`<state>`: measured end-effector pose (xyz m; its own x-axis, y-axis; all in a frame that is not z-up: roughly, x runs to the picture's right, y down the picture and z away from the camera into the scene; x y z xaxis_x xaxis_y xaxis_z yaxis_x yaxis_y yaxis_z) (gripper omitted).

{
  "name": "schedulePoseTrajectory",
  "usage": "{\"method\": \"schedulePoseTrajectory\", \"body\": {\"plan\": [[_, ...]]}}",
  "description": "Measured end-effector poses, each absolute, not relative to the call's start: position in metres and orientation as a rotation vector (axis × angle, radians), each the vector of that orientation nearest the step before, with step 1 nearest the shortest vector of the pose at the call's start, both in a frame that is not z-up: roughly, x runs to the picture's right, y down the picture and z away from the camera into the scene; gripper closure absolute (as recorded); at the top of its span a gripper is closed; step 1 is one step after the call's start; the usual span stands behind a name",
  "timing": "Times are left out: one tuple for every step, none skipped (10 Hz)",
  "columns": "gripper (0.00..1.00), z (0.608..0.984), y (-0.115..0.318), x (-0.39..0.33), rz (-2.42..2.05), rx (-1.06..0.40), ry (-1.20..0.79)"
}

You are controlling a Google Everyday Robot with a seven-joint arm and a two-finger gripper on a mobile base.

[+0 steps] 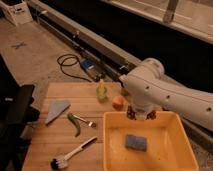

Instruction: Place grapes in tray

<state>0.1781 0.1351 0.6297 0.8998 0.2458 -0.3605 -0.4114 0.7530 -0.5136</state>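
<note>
Over the far rim of the tray (187, 150), the gripper (140, 114) is positioned, jaws pinched on the grapes (132, 113); an orange-pink fruit (118, 102) is noted beside.

The gripper (140, 114) sits at the far rim of the tray (162, 161), its upper part hidden by the arm (165, 95). Dark bits beside it are too blurred to identify. The tray's near edge and the bench (55, 140) are cut off at the bottom.
</note>
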Motion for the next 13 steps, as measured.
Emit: {"method": "schedulePoseTrajectory", "body": {"plan": [[0.78, 0.631, 0.155, 0.188, 0.425, -0.666, 0.281], [0.69, 0.632, 0.172, 0.192, 0.473, -0.7, 0.284], [0.58, 0.632, 0.187, 0.195, 0.537, -0.733, 0.288], [0.48, 0.63, 0.194, 0.201, 0.593, -0.737, 0.297], [0.4, 0.628, 0.197, 0.207, 0.641, -0.735, 0.305], [0.3, 0.627, 0.198, 0.219, 0.697, -0.723, 0.316], [0.22, 0.626, 0.2, 0.231, 0.766, -0.709, 0.325], [0.2, 0.624, 0.2, 0.238, 0.809, -0.698, 0.325], [0.2, 0.622, 0.201, 0.246, 0.853, -0.688, 0.328], [0.2, 0.621, 0.201, 0.253, 0.896, -0.677, 0.332], [0.2, 0.621, 0.201, 0.256, 0.918, -0.668, 0.332], [0.2, 0.621, 0.2, 0.258, 0.929, -0.661, 0.333], [0.2, 0.621, 0.2, 0.258, 0.929, -0.661, 0.333]]}}
